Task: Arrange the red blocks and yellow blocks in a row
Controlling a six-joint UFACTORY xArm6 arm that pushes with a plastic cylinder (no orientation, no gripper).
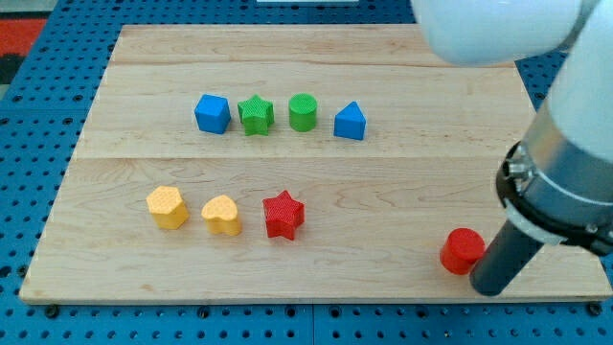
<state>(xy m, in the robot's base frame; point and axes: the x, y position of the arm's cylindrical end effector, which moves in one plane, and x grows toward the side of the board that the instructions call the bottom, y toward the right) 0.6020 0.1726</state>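
Note:
A yellow block (167,206), a yellow heart block (221,215) and a red star block (283,214) lie side by side in a row at the view's lower left. A red round block (463,251) sits apart at the view's lower right. My tip (487,287) is just right of and below the red round block, touching or nearly touching it.
A blue cube (212,113), a green star (256,115), a green cylinder (303,112) and a blue triangular block (351,122) form a row in the board's upper half. The wooden board's bottom edge (316,297) runs close below my tip. The arm's body fills the view's right.

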